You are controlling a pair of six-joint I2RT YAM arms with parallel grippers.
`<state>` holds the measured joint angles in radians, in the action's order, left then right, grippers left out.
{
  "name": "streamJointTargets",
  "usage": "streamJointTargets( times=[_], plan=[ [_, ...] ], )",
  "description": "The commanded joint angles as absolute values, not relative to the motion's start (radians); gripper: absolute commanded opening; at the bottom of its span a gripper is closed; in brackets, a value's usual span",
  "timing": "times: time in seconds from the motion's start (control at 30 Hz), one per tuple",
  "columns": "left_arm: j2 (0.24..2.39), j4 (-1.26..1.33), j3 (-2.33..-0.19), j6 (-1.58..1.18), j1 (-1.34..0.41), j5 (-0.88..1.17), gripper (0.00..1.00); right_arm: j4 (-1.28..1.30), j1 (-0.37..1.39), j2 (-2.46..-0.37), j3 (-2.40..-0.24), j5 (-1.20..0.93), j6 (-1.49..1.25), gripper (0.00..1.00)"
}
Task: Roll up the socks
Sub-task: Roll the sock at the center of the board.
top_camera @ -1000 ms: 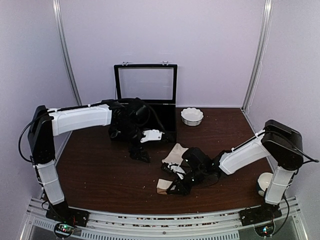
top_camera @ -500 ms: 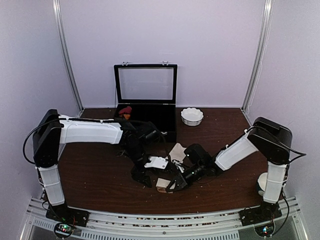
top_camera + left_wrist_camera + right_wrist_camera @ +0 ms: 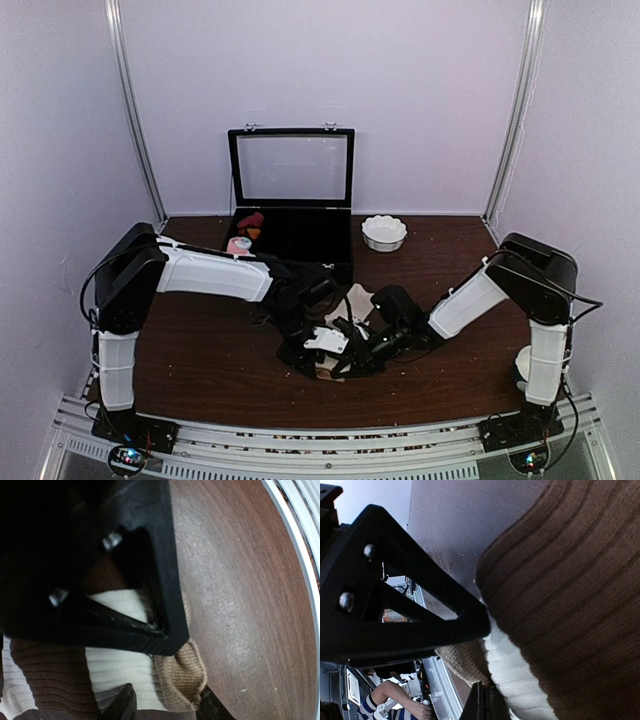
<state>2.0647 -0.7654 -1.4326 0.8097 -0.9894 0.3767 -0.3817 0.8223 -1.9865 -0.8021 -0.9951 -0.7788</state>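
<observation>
The long sock lies at the table's middle front. In the wrist views it shows a brown ribbed body (image 3: 45, 675), a white band (image 3: 120, 665) and a tan toe (image 3: 182, 675). My left gripper (image 3: 165, 705) stands open, one finger on each side of that toe, the right fingertip touching its edge. From above, the left gripper (image 3: 322, 352) and right gripper (image 3: 350, 358) meet over the tan toe (image 3: 325, 372). My right gripper (image 3: 484, 705) is shut on the sock where tan toe (image 3: 462, 662) meets white band (image 3: 515, 675). Cream sock fabric (image 3: 355, 300) lies just behind, partly hidden by the arms.
A black box (image 3: 310, 240) with its glass lid (image 3: 290, 168) raised stands at the back, a dark red and orange bundle (image 3: 250, 220) inside. A white fluted bowl (image 3: 384, 232) sits right of it. A white cup (image 3: 528, 362) stands by the right arm's base. A metal rail (image 3: 320, 440) runs along the front.
My left arm swung from the box down to the sock and its jaws narrowed round the tan toe. The right gripper stayed shut on the sock, shifting slightly.
</observation>
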Motion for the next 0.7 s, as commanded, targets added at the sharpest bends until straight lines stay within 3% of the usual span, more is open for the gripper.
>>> streamJointTargets(
  times=[0.0,0.33,0.5,0.67],
  plan=[
    [2.091,-0.724,-1.47,0.79,-1.014,0.346,0.42,-0.28,0.815,-2.069,-0.79,-0.909,-0.79,0.0],
    [2.058,-0.771,-1.443,0.77,-1.019,0.316,0.41,-0.293,0.813,-2.066,-0.789,-0.898,-0.809,0.0],
    [1.997,-0.817,-1.409,0.764,-1.02,0.344,0.5,-0.306,0.813,-2.069,-0.769,-0.893,-0.813,0.0],
    [1.977,-0.797,-1.392,0.739,-1.031,0.355,0.51,-0.348,0.813,-2.068,-0.758,-0.889,-0.847,0.0]
  ],
)
